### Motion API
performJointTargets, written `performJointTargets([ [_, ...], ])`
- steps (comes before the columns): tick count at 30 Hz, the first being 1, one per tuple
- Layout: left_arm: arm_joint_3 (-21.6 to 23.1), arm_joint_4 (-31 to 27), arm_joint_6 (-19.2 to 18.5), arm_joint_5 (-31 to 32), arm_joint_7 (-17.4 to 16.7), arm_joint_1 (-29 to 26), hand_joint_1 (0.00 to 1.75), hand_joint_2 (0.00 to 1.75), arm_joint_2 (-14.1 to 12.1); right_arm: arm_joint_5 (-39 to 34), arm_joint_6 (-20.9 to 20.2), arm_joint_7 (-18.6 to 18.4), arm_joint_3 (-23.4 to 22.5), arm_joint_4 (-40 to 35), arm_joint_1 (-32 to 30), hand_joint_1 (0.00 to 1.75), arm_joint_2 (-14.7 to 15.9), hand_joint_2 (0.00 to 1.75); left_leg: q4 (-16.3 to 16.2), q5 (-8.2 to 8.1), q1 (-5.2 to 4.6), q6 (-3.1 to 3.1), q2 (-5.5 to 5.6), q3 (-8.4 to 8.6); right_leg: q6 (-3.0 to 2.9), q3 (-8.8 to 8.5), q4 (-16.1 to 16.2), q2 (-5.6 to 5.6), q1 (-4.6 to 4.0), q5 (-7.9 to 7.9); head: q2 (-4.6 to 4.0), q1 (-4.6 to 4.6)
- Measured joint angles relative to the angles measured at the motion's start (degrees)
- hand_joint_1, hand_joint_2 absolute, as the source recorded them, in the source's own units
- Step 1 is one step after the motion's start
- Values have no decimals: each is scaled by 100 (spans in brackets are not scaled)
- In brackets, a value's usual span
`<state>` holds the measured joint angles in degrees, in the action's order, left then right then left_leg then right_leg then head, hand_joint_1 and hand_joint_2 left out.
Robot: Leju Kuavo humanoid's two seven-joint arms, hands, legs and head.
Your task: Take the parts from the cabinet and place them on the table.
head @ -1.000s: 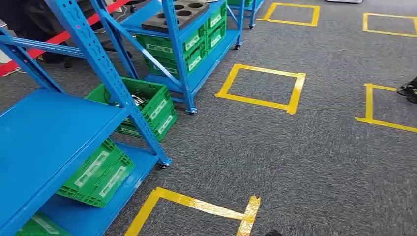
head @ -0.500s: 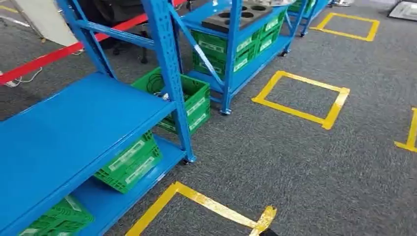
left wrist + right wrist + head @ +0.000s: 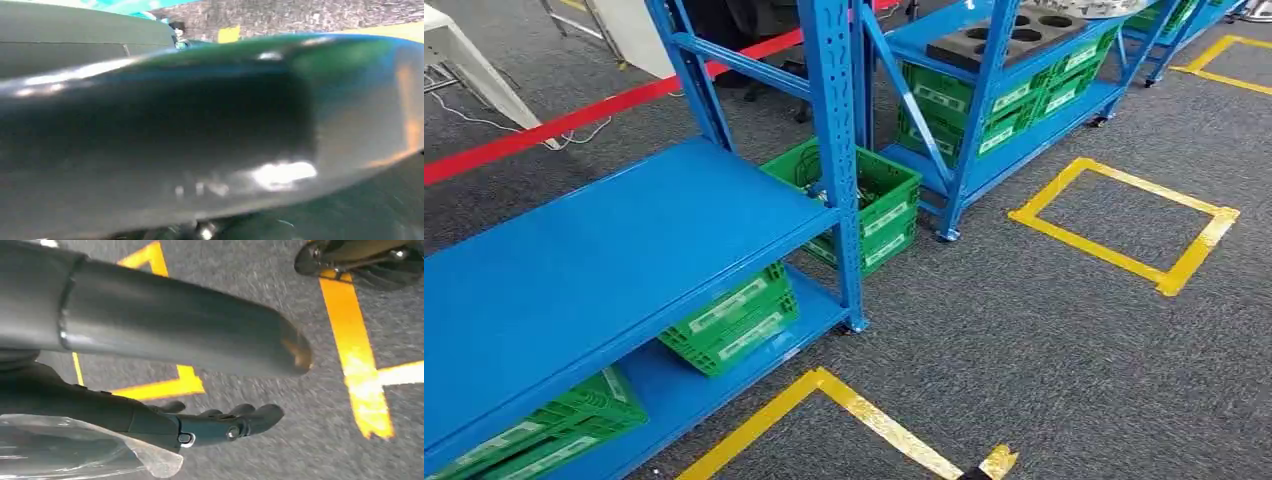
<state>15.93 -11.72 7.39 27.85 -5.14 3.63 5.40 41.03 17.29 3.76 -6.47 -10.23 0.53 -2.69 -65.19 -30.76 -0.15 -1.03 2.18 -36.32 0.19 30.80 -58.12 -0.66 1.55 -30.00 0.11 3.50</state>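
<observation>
While you are looking down from the head view, the near rack (image 3: 836, 150) is standing at the left with its broad middle shelf (image 3: 604, 260) carrying nothing that is showing, and green crates (image 3: 734, 320) are sitting on the level below it. Another crate (image 3: 879, 205) is resting on the carpet (image 3: 1044, 340) between this rack and the far rack (image 3: 979, 110), which is carrying a dark foam tray (image 3: 1004, 40) with round holes. Whatever parts there are must be lying inside those crates or that tray; you cannot make them out from here. Your right robot hand (image 3: 220, 425) is hanging over the carpet and yellow tape, its dark fingers stretched out apart from the thumb (image 3: 175, 325) and gripping nothing. Your left robot hand (image 3: 200, 150) is appearing as a blurred grey mass, so you cannot tell whether it is open or closed. By this showing the task is barely beginning: no part is being carried, no surface is holding any, and reaching, picking and delivering are all waiting to be done.
</observation>
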Motion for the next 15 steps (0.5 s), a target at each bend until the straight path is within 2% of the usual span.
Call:
performJointTargets([
  [1,0,0,0,0,0,11,0,0,-2,0,-2,0,0,0,-9,0,0,0,-496,-218,16,-22,-108,-241,-22,-10,0,101,-17,-15,0,0],
  [2,0,0,0,0,0,11,0,0,-2,0,-4,0,0,0,-18,0,0,0,-913,-366,29,-37,-149,-447,-30,-20,0,198,-27,-30,0,0],
  [3,0,0,0,0,0,2,0,0,-2,0,-7,0,0,0,-27,0,0,0,-1146,-386,39,-48,-160,-572,-28,-30,-1,294,-31,-44,0,0],
  [4,0,0,-2,0,0,-12,0,0,-2,0,-15,0,0,0,-26,0,0,0,-1067,-264,43,-51,-168,-532,-28,-49,-1,370,-32,-60,0,0],
  [5,0,0,-2,0,0,-19,0,0,-4,0,-20,2,0,0,-20,0,0,0,-738,-30,43,-42,-186,-374,-19,-75,-1,443,-33,-78,0,-2],
  [6,0,0,-2,0,0,-19,0,0,-11,0,-22,2,0,0,-12,0,0,0,-252,236,37,-17,-243,-128,-12,-112,-1,511,-34,-100,0,-2],
  [7,0,0,0,2,0,-15,0,0,-13,0,-24,2,0,0,-3,0,-2,0,299,484,20,29,-399,157,14,-157,0,575,-37,-129,0,-2],
  [8,0,0,0,18,0,-5,0,0,-15,-2,-37,2,0,0,-2,0,-2,0,559,424,-41,74,-676,305,45,-160,5,627,-47,-156,0,2],
  [9,0,-2,0,28,0,23,0,0,-13,-4,-39,7,0,0,-3,0,-2,0,637,390,-89,143,-708,325,99,-158,-4,691,-76,-192,-2,-4],
  [10,0,0,0,35,0,27,0,0,-9,-4,-39,7,0,0,11,0,-2,0,625,389,-92,166,-642,301,117,-165,9,760,-80,-202,-2,15],
  [12,0,0,-2,37,0,-7,0,0,-15,-4,-44,9,0,-2,43,0,-4,0,652,395,-100,232,-508,286,164,-291,66,898,-83,-198,-2,2],
  [13,0,0,-2,37,-7,-16,0,0,-20,-2,-44,9,0,-11,52,0,-4,0,740,451,-26,289,-430,351,205,-256,62,818,-55,-248,-2,7],
  [14,2,0,-6,39,-15,-16,0,0,-18,4,-42,13,0,-9,57,0,-4,0,765,466,-21,315,-383,358,224,-205,-75,423,-41,-347,-4,38],
  [15,2,0,-9,39,-17,6,0,0,-17,4,-42,15,0,-9,48,0,-4,0,764,474,-12,339,-308,346,231,-27,-447,201,-38,-543,-2,48],
])
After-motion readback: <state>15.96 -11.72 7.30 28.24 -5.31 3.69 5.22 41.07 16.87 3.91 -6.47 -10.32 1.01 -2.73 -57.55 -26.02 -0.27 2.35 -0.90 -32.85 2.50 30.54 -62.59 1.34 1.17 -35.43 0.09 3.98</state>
